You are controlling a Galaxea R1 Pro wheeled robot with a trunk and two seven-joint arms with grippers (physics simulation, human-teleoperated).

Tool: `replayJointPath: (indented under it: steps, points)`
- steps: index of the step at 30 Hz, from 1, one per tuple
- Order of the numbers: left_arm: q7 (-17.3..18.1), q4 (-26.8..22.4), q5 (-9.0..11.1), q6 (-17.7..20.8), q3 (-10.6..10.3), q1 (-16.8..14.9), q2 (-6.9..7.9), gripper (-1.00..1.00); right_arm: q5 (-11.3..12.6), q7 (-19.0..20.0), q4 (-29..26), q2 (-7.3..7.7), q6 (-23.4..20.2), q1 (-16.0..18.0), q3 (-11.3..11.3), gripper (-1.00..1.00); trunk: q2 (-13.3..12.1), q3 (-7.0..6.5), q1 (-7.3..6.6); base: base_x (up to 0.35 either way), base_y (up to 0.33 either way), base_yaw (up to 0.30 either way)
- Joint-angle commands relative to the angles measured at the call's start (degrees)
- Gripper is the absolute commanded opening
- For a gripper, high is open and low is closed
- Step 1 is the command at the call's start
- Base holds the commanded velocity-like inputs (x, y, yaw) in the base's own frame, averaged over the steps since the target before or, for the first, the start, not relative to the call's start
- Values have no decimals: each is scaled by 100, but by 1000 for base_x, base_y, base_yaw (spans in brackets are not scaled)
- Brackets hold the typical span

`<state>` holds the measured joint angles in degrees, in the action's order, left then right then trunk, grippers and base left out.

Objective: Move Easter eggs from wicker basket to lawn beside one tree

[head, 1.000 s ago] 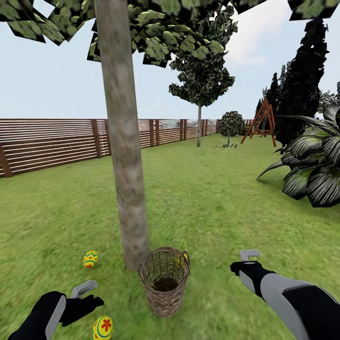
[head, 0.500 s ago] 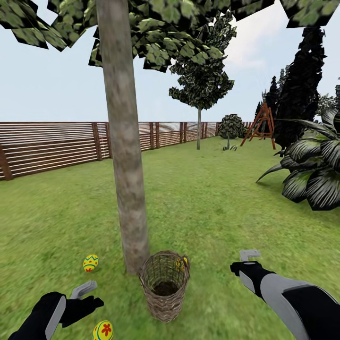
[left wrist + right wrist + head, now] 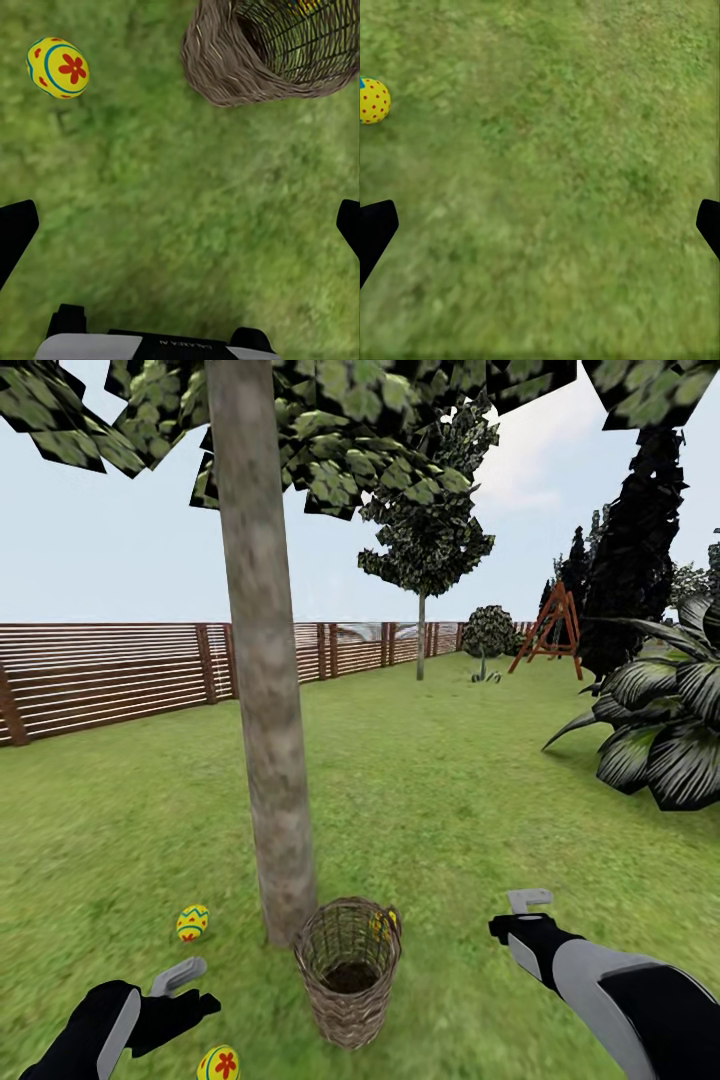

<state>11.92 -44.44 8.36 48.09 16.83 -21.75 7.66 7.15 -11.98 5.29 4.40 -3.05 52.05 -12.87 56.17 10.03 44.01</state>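
The wicker basket (image 3: 348, 972) stood upright on the lawn (image 3: 450, 800), just beside the foot of the tree (image 3: 265, 660) with the thick pale mottled trunk. Its bottom looked dark and bare, and through the weave at its far rim a patch of yellow showed; whether that egg lay inside the basket or on the grass just behind it could not be told from the head view. In the left wrist view the basket (image 3: 270, 49) showed its open mouth, with a bit of yellow again at the rim. One Easter egg with zigzag stripes (image 3: 192, 922) lay on the grass near the trunk, on the left side. A second egg with a red flower (image 3: 218, 1064) lay closer to the robot, near the left gripper (image 3: 185, 990); the left wrist view showed the same flowered egg (image 3: 58, 67) on the grass, apart from the basket. The left gripper hung spread wide and empty over bare grass. The right gripper (image 3: 525, 915) was likewise spread and held nothing, hovering over the lawn to the right of the basket. Its wrist view showed a red-dotted yellow egg (image 3: 373, 100) resting on the grass. A slatted wooden fence (image 3: 110, 670) bounded the garden behind.
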Motion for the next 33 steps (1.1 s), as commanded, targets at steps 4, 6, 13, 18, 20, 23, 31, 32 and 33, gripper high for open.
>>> replayJointPath:
  steps: [4, 6, 13, 18, 20, 23, 31, 32, 33]
  points:
    - [3, -3, 25, 34, 13, -4, -2, 100, 58, -6, 7, -1, -11, 7, -49, 100, -156, -64, -87, 0, 0, 0]
    - [3, -3, 25, 34, 13, -4, -7, 100, 58, -6, 7, 4, -11, 7, -49, 100, -236, -100, -131, 0, 0, 0]
    - [3, -3, 26, 34, 13, -4, -7, 100, 58, -6, 7, 8, -11, 7, -49, 100, -517, -226, -285, 0, 0, 0]
    - [6, 66, 26, 34, 13, -4, -5, 100, 56, -6, 7, 3, -11, 7, -49, 100, -717, -315, -395, 0, 0, 0]
    - [5, 103, 26, 34, 13, -4, -3, 100, 55, -4, 7, 1, -11, 6, -49, 100, -797, -351, -439, 0, 0, 0]
    - [3, 130, 23, 34, 13, -4, -1, 100, 50, 2, 7, -4, -118, 7, -50, 100, -918, -405, -505, 0, 0, 0]
    - [11, 231, 17, 19, 13, -4, -1, 100, 49, 13, 7, -7, -290, 6, -49, 100, -1239, -549, -680, 0, 0, 0]
    - [11, 234, 17, 18, 13, -4, -1, 100, 49, 14, 7, -7, -290, 6, -49, 100, -1279, -567, -702, 0, 0, 0]
    - [12, 237, 17, 18, 13, -4, -1, 100, 49, 17, 7, -8, -291, 6, -49, 100, -1319, -585, -724, 0, 0, 0]
